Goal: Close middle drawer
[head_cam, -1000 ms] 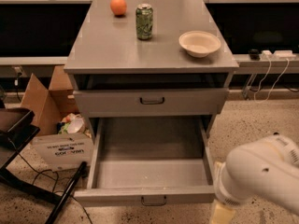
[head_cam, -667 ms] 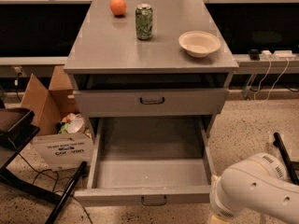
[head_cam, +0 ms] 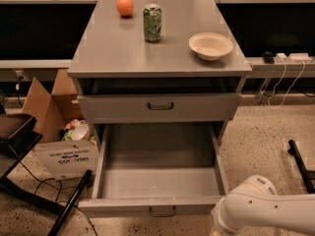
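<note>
The middle drawer (head_cam: 157,183) is pulled far out of the grey cabinet, showing a long, shallow, empty tray. Its low front panel (head_cam: 118,206) faces me and carries a small dark centre handle (head_cam: 162,212). Above it, the drawer with the taller front panel (head_cam: 123,108) sits nearly flush. A white arm segment (head_cam: 268,213) fills the bottom right corner, next to the open drawer's front right corner. The gripper itself is below the frame's edge and out of view.
On the cabinet top (head_cam: 113,48) stand an orange (head_cam: 125,6), a green can (head_cam: 152,22) and a white bowl (head_cam: 210,45). A cardboard box (head_cam: 54,132) with trash sits left of the cabinet. A black stand (head_cam: 29,181) and cables lie at the left, and a dark bar (head_cam: 300,163) at the right.
The white arm has shifted lower and to the left along the bottom right corner. The open drawer has not moved.
</note>
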Motion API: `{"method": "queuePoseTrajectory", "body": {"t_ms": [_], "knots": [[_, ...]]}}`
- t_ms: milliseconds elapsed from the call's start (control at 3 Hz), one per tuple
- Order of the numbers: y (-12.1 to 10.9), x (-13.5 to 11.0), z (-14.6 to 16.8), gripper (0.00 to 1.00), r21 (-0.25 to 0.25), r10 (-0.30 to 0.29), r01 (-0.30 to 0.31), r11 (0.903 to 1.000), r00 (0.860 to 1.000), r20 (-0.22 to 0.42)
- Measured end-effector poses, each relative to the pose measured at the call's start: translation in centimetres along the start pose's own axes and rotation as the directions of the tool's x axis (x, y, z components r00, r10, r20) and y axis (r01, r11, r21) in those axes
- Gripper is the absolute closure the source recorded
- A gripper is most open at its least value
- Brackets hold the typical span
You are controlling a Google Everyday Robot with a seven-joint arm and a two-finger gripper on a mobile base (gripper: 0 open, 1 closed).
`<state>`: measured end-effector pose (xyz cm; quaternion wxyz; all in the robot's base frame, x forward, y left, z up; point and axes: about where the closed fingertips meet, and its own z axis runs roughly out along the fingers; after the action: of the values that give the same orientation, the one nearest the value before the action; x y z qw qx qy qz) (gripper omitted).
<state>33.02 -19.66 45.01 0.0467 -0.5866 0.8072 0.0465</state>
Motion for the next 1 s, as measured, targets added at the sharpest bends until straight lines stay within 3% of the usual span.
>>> {"method": "queuePoseTrajectory", "body": {"t_ms": [667, 1000], "knots": [[1.0, 0.2, 4.0, 0.89, -0.02, 0.029, -0.028, 0.9994, 0.998, 0.048], [1.0, 0.1, 4.1, 1.0, -0.019, 0.03, -0.029, 0.9994, 0.998, 0.052]]}}
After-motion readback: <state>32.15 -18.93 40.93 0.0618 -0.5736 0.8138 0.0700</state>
